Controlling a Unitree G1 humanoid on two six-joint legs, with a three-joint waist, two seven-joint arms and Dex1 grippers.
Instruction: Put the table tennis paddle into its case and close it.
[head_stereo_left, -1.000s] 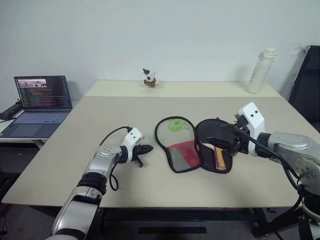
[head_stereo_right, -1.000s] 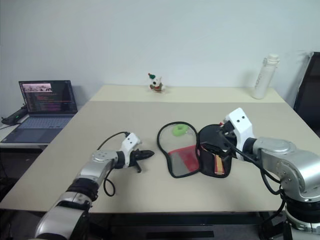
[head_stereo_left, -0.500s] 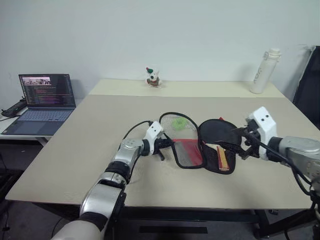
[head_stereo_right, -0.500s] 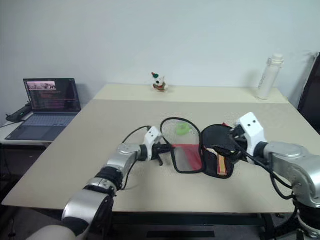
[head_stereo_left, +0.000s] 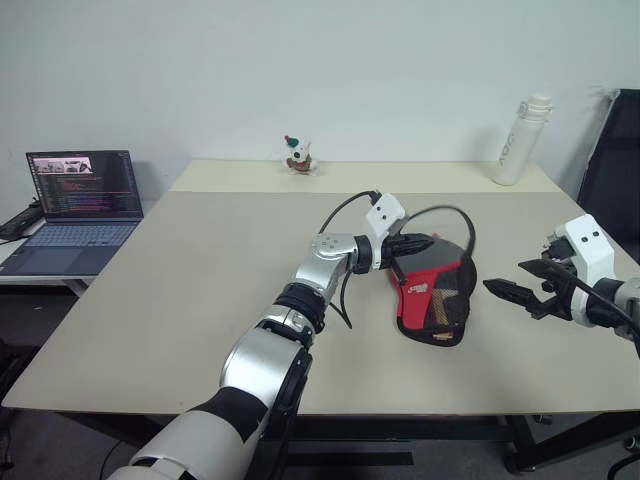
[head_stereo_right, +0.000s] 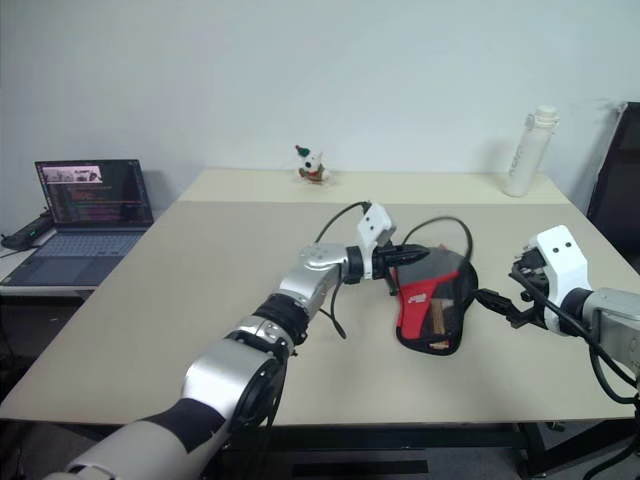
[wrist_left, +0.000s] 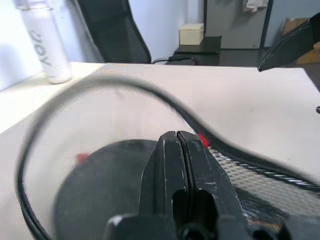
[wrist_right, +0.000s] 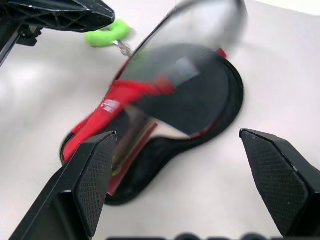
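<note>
Beige tabletop (head_stereo_left: 200, 280) carries everything here, with an open laptop (head_stereo_left: 78, 205) on a lower side stand well off behind the left arm. Nearer the middle lies the case (head_stereo_left: 435, 295), its red mesh-fronted flap partly folded over the black half, the black zip edge arching up just past the left gripper (head_stereo_left: 425, 241). That gripper reaches level across the table with its two black fingers pressed tight together, tips at the flap's upper rim; whether they pinch the fabric cannot be told. Inside the case sits the table tennis paddle (wrist_right: 187, 102), black face and pale handle showing under the flap. Beside the case hovers the right gripper (head_stereo_left: 512, 291), fingers spread wide, holding nothing. Beyond it stands a white bottle (head_stereo_left: 521, 140); a small figurine (head_stereo_left: 297, 156) sits at the far edge.
</note>
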